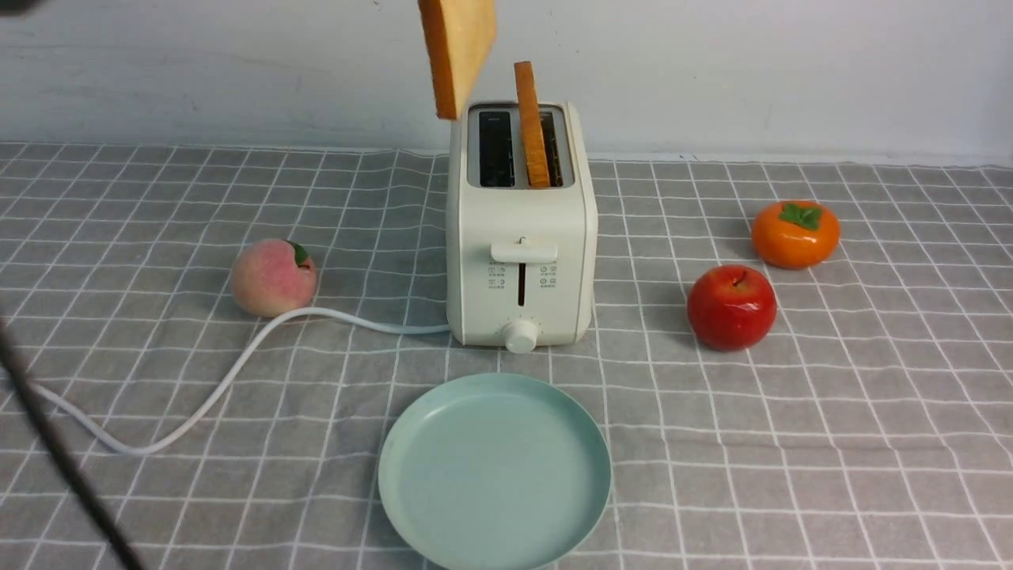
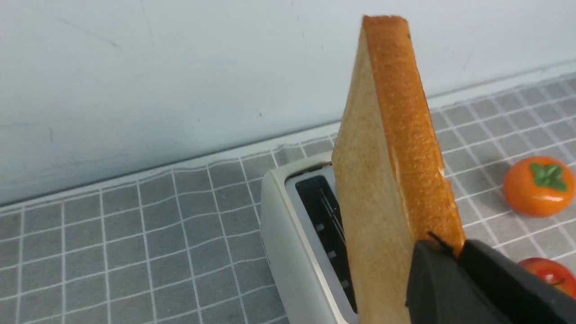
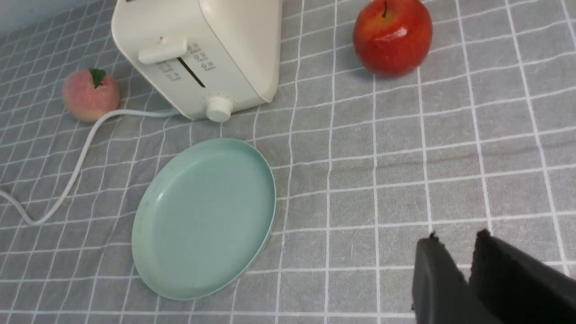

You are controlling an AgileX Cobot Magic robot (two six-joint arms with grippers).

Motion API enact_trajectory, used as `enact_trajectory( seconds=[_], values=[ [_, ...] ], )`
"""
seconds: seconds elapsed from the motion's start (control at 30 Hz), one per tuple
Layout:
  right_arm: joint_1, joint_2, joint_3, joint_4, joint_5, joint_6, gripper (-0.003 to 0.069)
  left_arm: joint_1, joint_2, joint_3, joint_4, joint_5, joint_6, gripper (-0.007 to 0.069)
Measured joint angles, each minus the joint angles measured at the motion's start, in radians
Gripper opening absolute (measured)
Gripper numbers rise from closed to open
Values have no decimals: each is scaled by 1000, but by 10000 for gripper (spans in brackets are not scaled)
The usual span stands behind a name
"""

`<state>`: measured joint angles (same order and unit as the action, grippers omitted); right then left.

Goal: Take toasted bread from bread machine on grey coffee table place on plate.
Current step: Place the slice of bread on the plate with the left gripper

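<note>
**Grey checked desk, pale wall: one slice out, one to go**

On the desk point(image 1: 791, 443): cream bread machine point(image 1: 518, 237) at centre, mint plate point(image 1: 495, 475) just in front, bare. Lifted toast point(image 1: 459, 47) high above the left slot, clear of it. Second slice point(image 1: 532, 127) upright in the right slot, half proud.

Likely light, stiff, crumbly. Best pinched across the flat faces near an edge, gently.

Left hand point(image 2: 450, 246) pinching lifted toast at a corner, across the faces. Right hand point(image 3: 458, 240) slightly parted, holding nothing, over desk right of plate.

Left wrist view only: grip point, empty slot wires. Front view only: second slice; neither hand in shot. Right wrist view only: right hand; no toast visible there.
</note>
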<state>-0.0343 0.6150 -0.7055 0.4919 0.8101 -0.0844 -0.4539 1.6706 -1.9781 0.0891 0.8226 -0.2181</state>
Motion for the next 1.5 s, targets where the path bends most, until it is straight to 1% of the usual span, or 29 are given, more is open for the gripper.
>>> enact_trajectory(
  seconds=[0.03,0.07,0.13,0.17,0.2,0.23,0.3,0.33,0.37,0.47,0.5,0.53,0.6,0.63,0.67,0.7,0.8,0.83,0.87,0.9,1.0,1.1,1.17,1.23,1.27,1.37,1.4,1.43,1.5],
  values=[
    [0,0,0,0,-2,0,132,0,-8,0,-3,0,0,20],
    [0,0,0,0,-12,0,134,0,-75,-3,-32,92,-1,20],
    [0,0,0,0,-18,0,136,1,-136,22,-76,172,-1,20],
    [0,0,0,0,-21,0,136,1,-141,27,-89,177,-1,20],
    [0,0,0,0,-29,0,139,1,-175,76,-122,199,0,20],
    [0,0,0,0,-36,0,140,1,-202,149,-158,197,3,20],
    [0,0,0,0,-40,0,140,1,-219,228,-206,179,12,20],
    [0,1,0,0,-42,0,141,1,-230,336,-252,149,23,20],
    [0,1,0,0,-42,0,141,1,-232,352,-269,138,28,20],
    [0,1,0,1,-46,0,143,1,-231,652,-457,-22,107,20],
    [0,1,0,1,-46,0,144,1,-227,742,-523,-88,143,20],
    [0,1,0,1,-46,0,145,1,-224,785,-578,-121,176,20],
    [0,1,0,0,-46,0,147,1,-223,914,-735,-238,278,20],
    [0,1,0,0,-46,0,148,1,-223,951,-779,-267,308,20],
    [0,1,0,-2,-46,0,148,1,-223,992,-853,-315,360,20],
    [0,1,0,-2,-46,0,148,1,-223,992,-867,-324,370,20],
    [0,1,0,-2,-50,-1,148,1,-208,1083,-1109,-427,527,20],
    [0,1,0,-2,-51,-1,148,1,-204,1089,-1120,-430,535,20],
    [0,1,0,-2,-57,-2,150,1,-192,1102,-1185,-440,585,20],
    [0,1,0,-2,-60,-2,150,1,-180,1106,-1214,-441,619,20],
    [0,1,0,-2,-68,-2,150,1,-150,1111,-1245,-442,705,23],
    [0,1,0,-2,-73,-2,152,1,-127,1111,-1253,-451,744,61],
    [0,1,0,-2,-78,-3,156,1,-111,1111,-1249,-456,754,126],
    [0,1,0,-2,-79,-3,157,1,-99,1111,-1227,-460,755,208],
    [0,1,0,-2,-80,-3,158,1,-96,1111,-1205,-460,755,264],
    [0,1,0,-2,-83,-3,161,1,-96,1111,-1118,-460,750,364],
    [0,1,0,-2,-83,-10,162,1,-99,1111,-1077,-459,730,385],
    [0,1,0,-2,-83,-29,163,6,-104,1111,-1016,-456,680,397],
    [0,7,-10,-6,-79,-55,165,24,-119,1111,-939,-446,609,393]
  ],
)
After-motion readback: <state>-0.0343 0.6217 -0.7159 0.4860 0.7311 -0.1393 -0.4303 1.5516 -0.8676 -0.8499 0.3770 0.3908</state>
